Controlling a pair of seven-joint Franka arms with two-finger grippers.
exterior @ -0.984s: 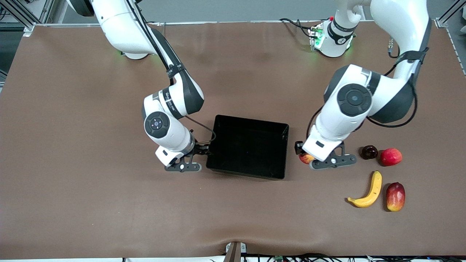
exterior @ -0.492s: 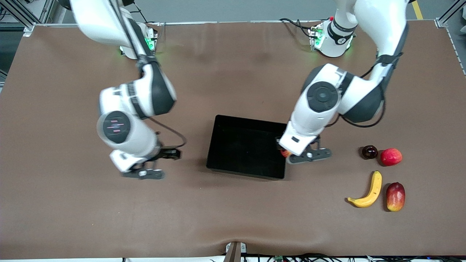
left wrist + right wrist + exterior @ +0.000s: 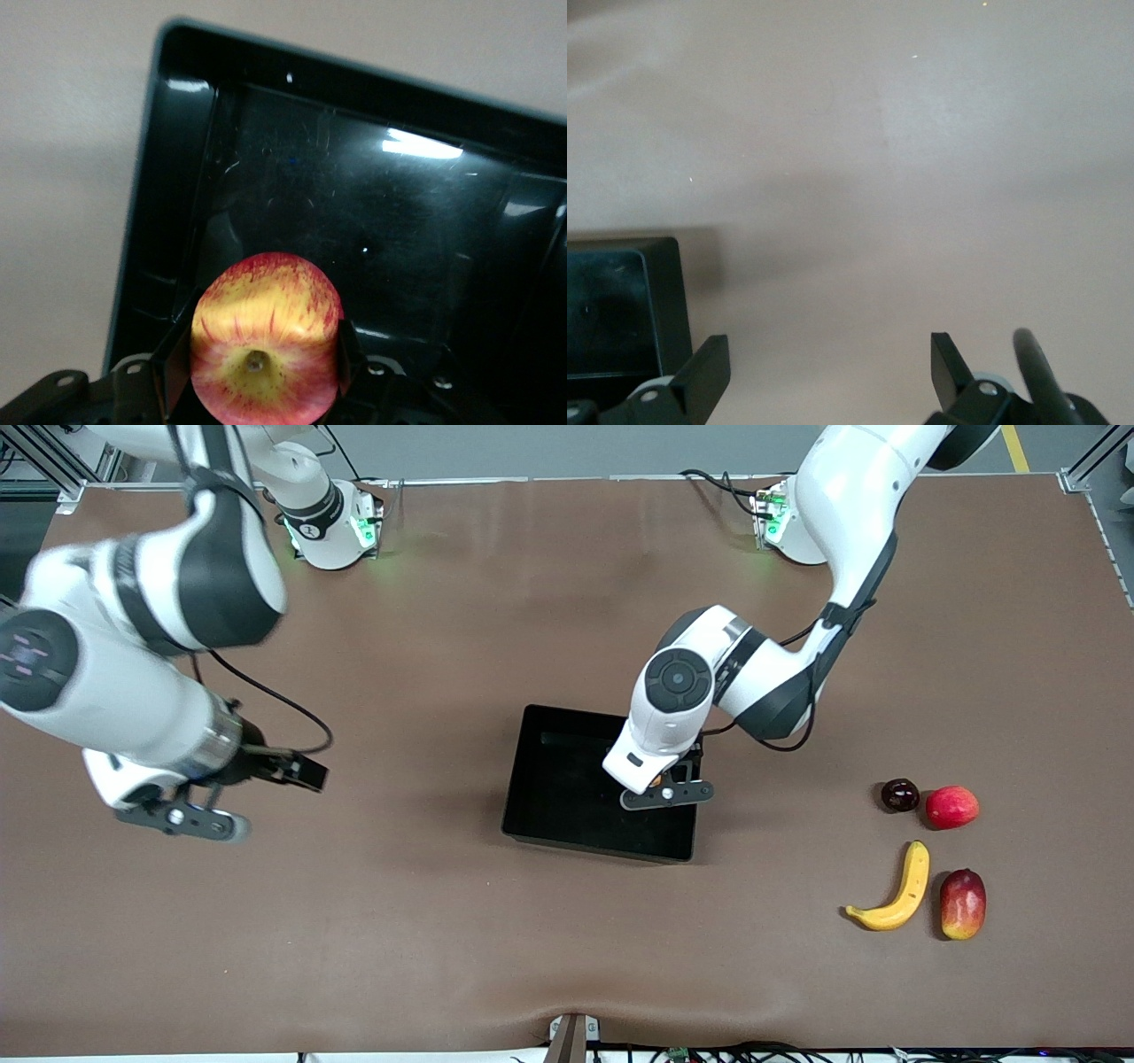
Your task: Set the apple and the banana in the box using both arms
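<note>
My left gripper is shut on the apple and holds it over the black box, above the part toward the left arm's end. In the left wrist view the red and yellow apple sits between the fingers of the left gripper, stem dimple showing, with the box floor below. My right gripper is open and empty, up over bare table toward the right arm's end; the right wrist view shows this gripper and a box corner. The banana lies on the table toward the left arm's end.
Beside the banana lies a red-yellow mango-like fruit. Farther from the front camera are a pinkish-red round fruit and a small dark round fruit. The brown table spreads wide around the box.
My left gripper has carried the apple from the table beside the box to over the box. My right gripper has left the box's edge and swung away toward the right arm's end.
</note>
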